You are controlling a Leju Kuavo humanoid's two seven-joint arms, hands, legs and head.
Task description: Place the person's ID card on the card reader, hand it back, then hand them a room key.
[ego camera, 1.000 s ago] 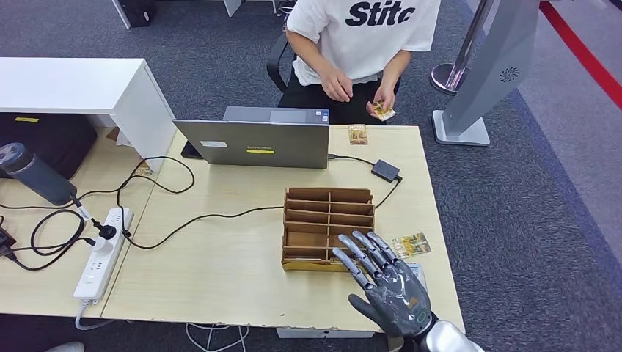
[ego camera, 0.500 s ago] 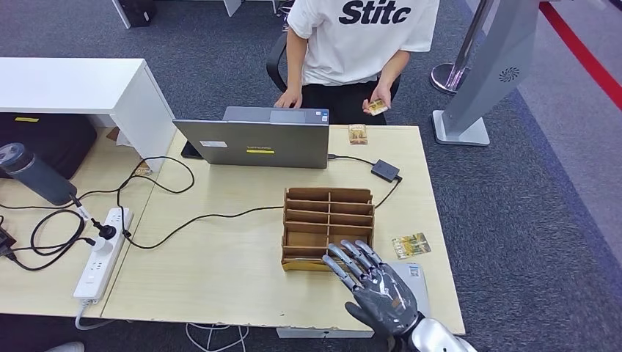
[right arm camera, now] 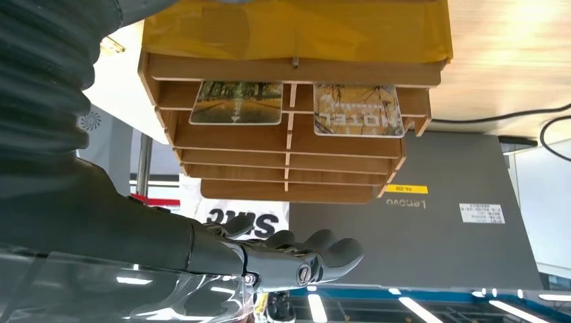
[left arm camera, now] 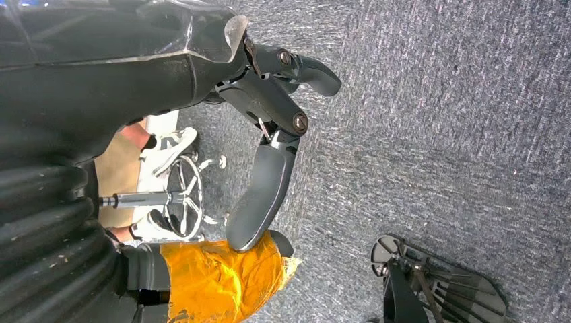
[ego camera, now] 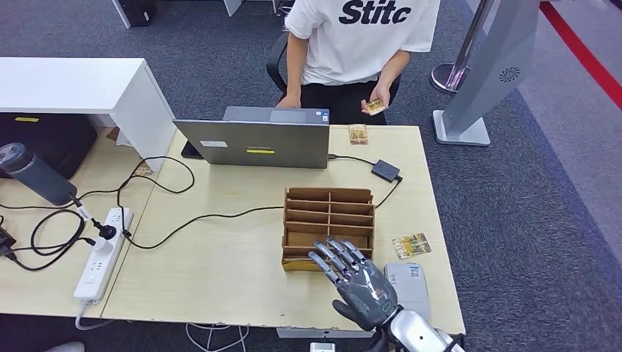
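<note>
1. Right hand (ego camera: 357,282) open, fingers spread, nothing held; hovering over front edge of wooden card rack (ego camera: 328,218), fingertips over its nearest row.
2. Left hand (left arm camera: 269,134) hanging over grey carpet, fingers curled, one fingertip touching the taped thumb, nothing in it.
3. Card rack mid-desk, slotted in two columns. From right wrist view: two cards in front row, road-photo card (right arm camera: 236,102) in one slot, "HOTEL" card (right arm camera: 358,110) in the slot beside it. Remaining rows look bare from that angle.
4. Card reader (ego camera: 408,286): flat grey pad at near-right corner of desk (ego camera: 220,264), just beside right hand, partly under wrist. No card visible on exposed part.
5. Loose card (ego camera: 411,245) flat on desk, right of rack, just beyond reader.
6. Small card (ego camera: 375,107) pinched in person's hand (ego camera: 378,97) past far edge of desk; person's other hand resting behind laptop (ego camera: 257,139). ID or key card: cannot tell.
7. Another small card (ego camera: 357,133) on far desk edge, right of laptop.
8. Black adapter (ego camera: 385,170) on desk between laptop and rack, cabled to laptop.
9. Power strip (ego camera: 99,253) with cables on left side; dark bottle (ego camera: 33,172) lying further left.
</note>
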